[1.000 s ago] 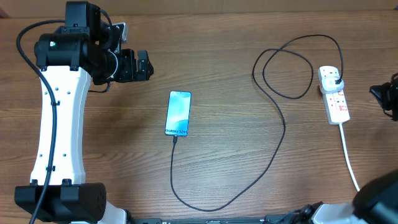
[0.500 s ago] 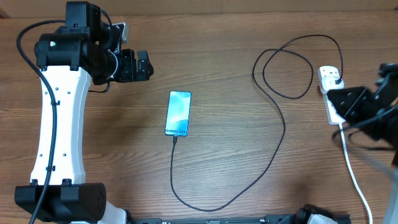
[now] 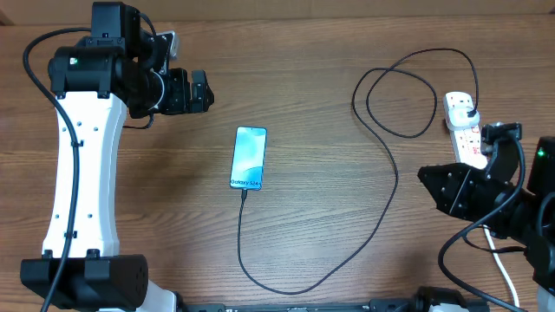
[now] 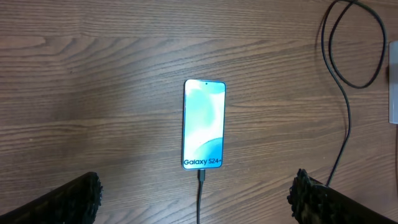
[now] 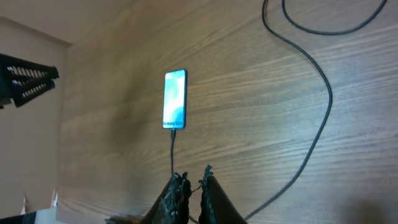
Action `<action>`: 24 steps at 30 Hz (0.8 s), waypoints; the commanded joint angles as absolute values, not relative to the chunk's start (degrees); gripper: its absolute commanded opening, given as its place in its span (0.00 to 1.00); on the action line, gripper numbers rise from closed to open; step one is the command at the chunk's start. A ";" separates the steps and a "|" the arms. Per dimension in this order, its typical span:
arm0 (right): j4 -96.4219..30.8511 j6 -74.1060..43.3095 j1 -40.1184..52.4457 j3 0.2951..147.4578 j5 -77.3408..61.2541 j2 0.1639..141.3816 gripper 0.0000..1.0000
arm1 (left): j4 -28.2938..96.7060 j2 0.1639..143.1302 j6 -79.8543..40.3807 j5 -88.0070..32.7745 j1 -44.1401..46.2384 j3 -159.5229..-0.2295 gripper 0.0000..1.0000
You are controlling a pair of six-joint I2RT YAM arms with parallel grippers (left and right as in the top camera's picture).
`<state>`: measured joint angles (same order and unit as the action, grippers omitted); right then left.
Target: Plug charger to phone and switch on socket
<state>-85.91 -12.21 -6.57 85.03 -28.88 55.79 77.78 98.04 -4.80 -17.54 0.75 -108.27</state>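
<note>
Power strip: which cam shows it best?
Overhead. The power strip lies nearly whole at far right, black plug in its far outlet, though the right arm overlaps its near end. Left wrist catches only a pale sliver at the frame's right edge; right wrist shows none of it.

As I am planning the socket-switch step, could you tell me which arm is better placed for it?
Right, probably. The right gripper sits close beside the socket, while the left gripper hangs far off, beyond the phone. The charger already reaches the phone.
</note>
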 commanded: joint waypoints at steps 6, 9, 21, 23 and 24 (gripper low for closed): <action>-86.28 -10.22 -6.07 85.95 -27.90 55.51 0.12 | 77.67 97.62 -5.34 -17.39 0.86 -108.90 1.00; -86.61 -6.85 -6.07 85.95 -27.88 55.51 0.18 | 77.65 97.62 -5.34 -17.39 0.86 -108.90 1.00; -89.01 -5.89 -6.07 85.89 -26.85 55.51 1.00 | 77.67 97.62 -5.34 -17.39 0.86 -108.90 1.00; -88.95 -5.87 -6.07 85.89 -24.84 55.51 1.00 | 77.67 97.62 -5.34 -17.39 0.86 -108.90 1.00; -88.82 -5.87 -6.07 85.89 -23.03 55.51 1.00 | 77.65 97.62 -5.34 -17.41 0.86 -108.90 1.00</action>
